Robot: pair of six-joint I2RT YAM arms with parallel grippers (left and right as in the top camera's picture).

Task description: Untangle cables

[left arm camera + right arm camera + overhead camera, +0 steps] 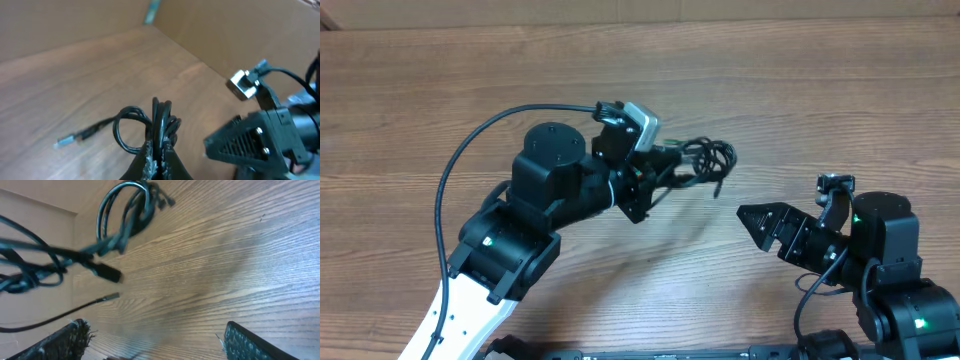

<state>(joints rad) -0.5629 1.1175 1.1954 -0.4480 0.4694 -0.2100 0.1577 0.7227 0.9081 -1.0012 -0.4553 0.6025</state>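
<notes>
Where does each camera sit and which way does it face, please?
Overhead: above the table, looking straight down; left arm and right arm both show.
Left wrist: on the left arm, looking along its shut left fingers at the cables they hold, right fingers beyond.
Right wrist: on the right arm, looking between its open right fingers toward the cables.
Shared: all three show the cables.

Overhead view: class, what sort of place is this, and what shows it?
Probably a robotics lab test bench: black-and-white left robot arm and black right robot arm over a wood-grain tabletop walled by brown cardboard, the left hand gripping a tangle of thin black cables.
</notes>
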